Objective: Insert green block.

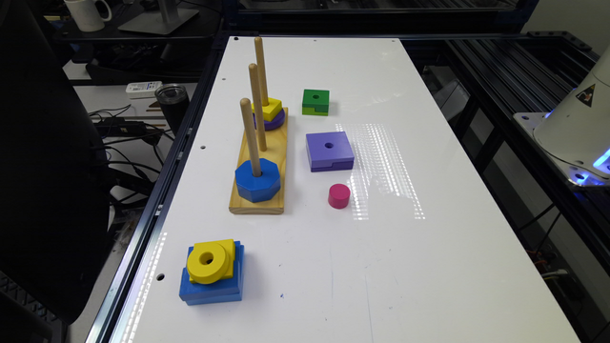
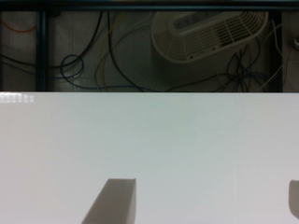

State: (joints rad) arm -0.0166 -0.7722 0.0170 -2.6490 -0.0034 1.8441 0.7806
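Before you move, read these:
Green block: the green block (image 1: 315, 101) sits flat on the desk (image 1: 429, 267), hole up, toward the far edge, just beside the wooden peg base (image 1: 259, 162) and level with the far peg (image 1: 261, 71).
End effector: the end effector (image 2: 212, 200) hangs released over bare desk near an edge; its fingers (image 2: 112, 203) stand well apart, grasping nothing.
Bearing: you can't see the block from the wrist; judge the reach as a long traverse.
Axis: square block, no long axis; either side pair would likely suit your grip.

Exterior view looks down the white table (image 1: 333, 247) lengthwise; wrist view faces its edge
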